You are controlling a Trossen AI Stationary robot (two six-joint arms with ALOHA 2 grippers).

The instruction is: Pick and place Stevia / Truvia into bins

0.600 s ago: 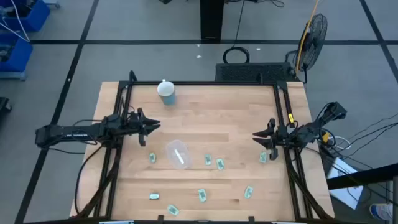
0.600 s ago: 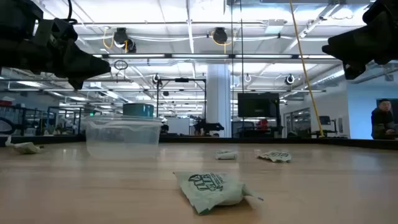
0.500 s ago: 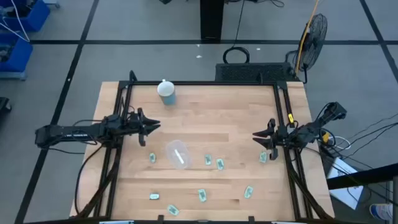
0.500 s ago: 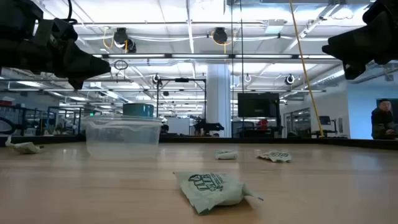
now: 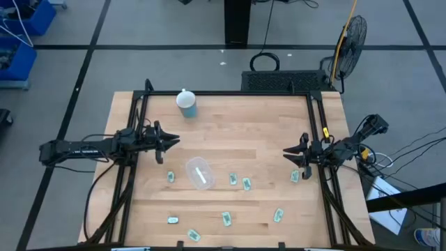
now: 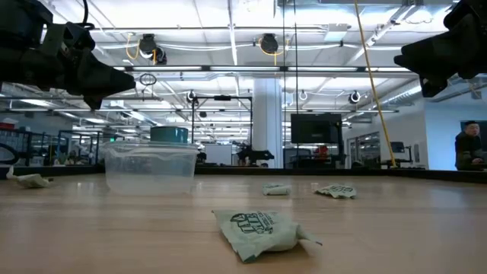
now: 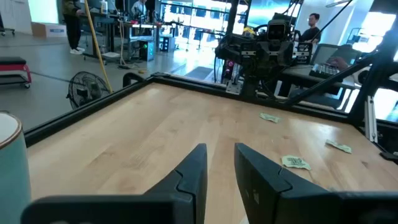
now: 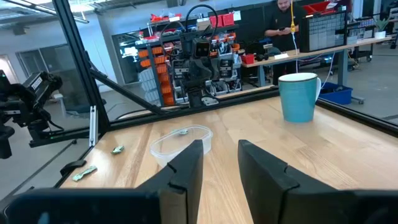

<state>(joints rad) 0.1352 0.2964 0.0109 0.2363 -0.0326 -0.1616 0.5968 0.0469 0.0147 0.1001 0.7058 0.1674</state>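
A small clear plastic bin [image 5: 198, 172] stands upright on its base near the table's middle; it also shows in the low view [image 6: 150, 167] and the right wrist view [image 8: 180, 146]. Several pale green sachets lie flat on the wood around it, among them one left of the bin [image 5: 171, 177], two to its right [image 5: 233, 180] [image 5: 247, 184] and one close to the low camera [image 6: 259, 230]. My left gripper [image 5: 171, 141] hovers open and empty at the table's left side. My right gripper [image 5: 287, 151] hovers open and empty at the right side, above and beside a sachet [image 5: 295, 176].
A light blue cup with a white inside [image 5: 187, 103] stands near the table's far edge. More sachets lie along the near edge [image 5: 173, 220] [image 5: 193, 236] [image 5: 226, 219] [image 5: 279, 215]. Black frame rails [image 5: 132, 174] run along the table's left and right sides. People show in the room beyond.
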